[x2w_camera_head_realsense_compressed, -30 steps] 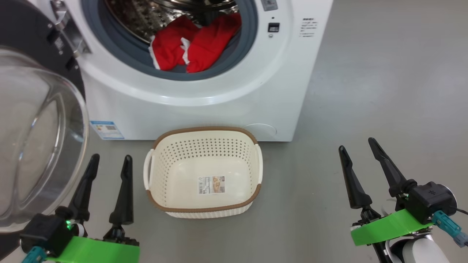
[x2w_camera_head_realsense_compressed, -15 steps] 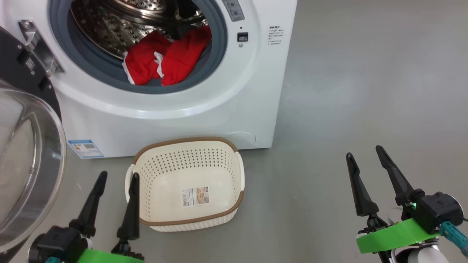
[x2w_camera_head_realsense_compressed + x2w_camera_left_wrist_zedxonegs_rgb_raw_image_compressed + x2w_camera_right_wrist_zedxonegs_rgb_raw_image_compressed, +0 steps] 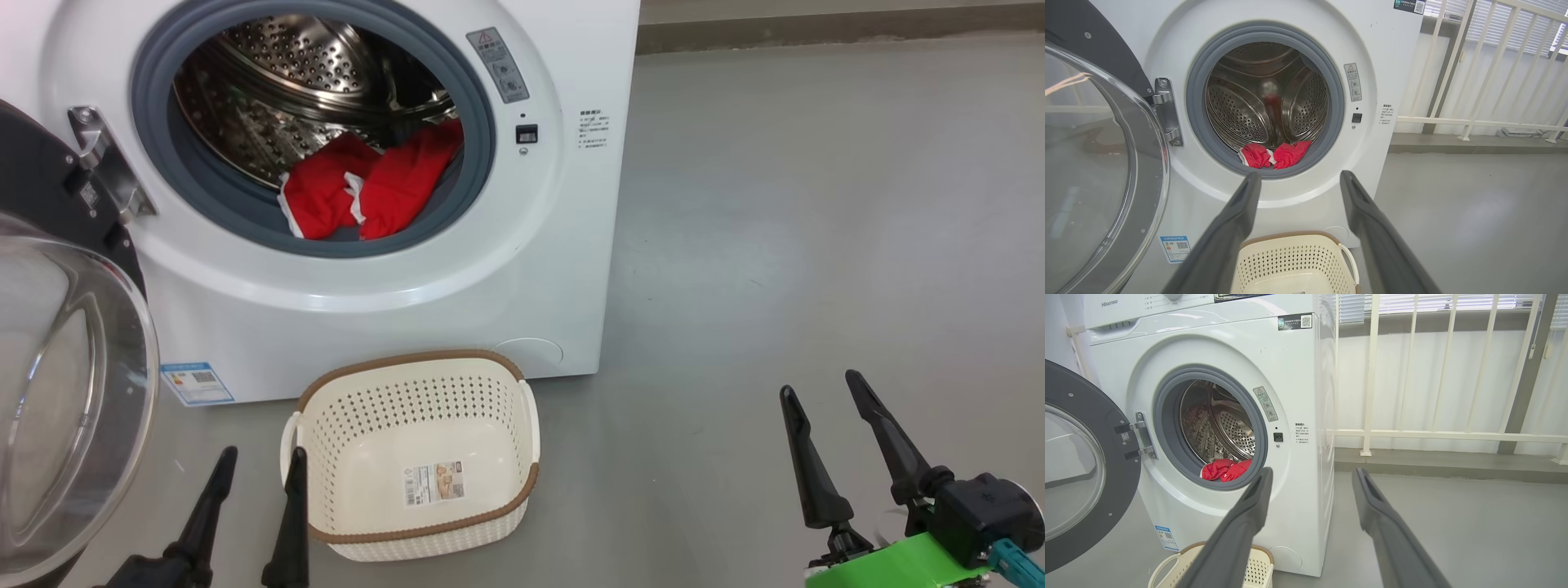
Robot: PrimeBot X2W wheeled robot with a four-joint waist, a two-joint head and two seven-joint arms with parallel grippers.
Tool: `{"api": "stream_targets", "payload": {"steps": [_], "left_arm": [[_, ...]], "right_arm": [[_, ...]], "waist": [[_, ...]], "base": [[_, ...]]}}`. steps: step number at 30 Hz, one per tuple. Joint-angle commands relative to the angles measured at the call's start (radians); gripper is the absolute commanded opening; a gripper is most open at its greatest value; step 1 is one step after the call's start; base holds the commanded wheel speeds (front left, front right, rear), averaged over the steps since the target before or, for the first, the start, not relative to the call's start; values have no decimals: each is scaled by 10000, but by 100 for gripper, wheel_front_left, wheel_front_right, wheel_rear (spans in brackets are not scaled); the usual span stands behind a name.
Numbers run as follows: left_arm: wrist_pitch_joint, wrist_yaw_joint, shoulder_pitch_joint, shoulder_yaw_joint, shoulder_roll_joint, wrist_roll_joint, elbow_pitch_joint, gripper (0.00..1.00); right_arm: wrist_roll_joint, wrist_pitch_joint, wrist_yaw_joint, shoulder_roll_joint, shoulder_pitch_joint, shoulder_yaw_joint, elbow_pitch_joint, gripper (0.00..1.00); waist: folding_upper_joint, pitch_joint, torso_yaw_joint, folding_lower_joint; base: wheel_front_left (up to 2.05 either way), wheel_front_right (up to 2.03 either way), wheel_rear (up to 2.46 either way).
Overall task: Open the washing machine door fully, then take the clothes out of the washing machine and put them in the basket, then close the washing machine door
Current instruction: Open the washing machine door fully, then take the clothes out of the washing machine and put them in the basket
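Observation:
The washing machine [image 3: 563,269] stands with the washing machine door [image 3: 73,392] swung open to the left, glass bowl facing me. The red clothes [image 3: 359,192] lie at the front bottom of the drum, against the grey gasket. The empty basket [image 3: 408,359] sits on the floor in front of the machine. My left gripper [image 3: 263,453] is open at the basket's left handle, low in the head view. My right gripper [image 3: 819,384] is open over bare floor, well to the right. The left wrist view has the open left gripper [image 3: 1299,174] pointing at the clothes [image 3: 1274,154] above the basket [image 3: 1290,261].
The grey floor [image 3: 816,204] stretches to the right of the machine. Behind it a white railing [image 3: 1437,435] stands on a low raised kerb [image 3: 1433,467]. The open door [image 3: 1081,473] takes up the space at the machine's left.
The head camera has tilted up, so machine, basket and grippers sit lower in the picture and more drum shows. Both grippers stay open; nothing was taken hold of.

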Motion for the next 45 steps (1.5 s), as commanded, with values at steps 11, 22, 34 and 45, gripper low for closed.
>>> {"api": "stream_targets", "payload": {"steps": [11, 22, 34, 45], "left_arm": [[-74, 275, 179, 329, 291, 299, -484, 100], [28, 401, 320, 219, 330, 316, -636, 100], [156, 686, 348, 194, 391, 410, -823, 100], [247, 642, 388, 51, 497, 363, -1016, 100]], "right_arm": [[132, 30, 63, -43, 229, -124, -670, 100], [246, 38, 63, -43, 303, -176, -667, 100], [282, 60, 63, -43, 379, -201, -712, 100], [338, 96, 63, -43, 399, -158, -689, 100]], "waist": [[0, -70, 1, 1], [0, -124, -14, 1], [0, -114, 58, 1], [0, -97, 113, 1]], "base": [[0, 0, 0], [0, 0, 0], [22, -22, 0], [153, -153, 0]]}}
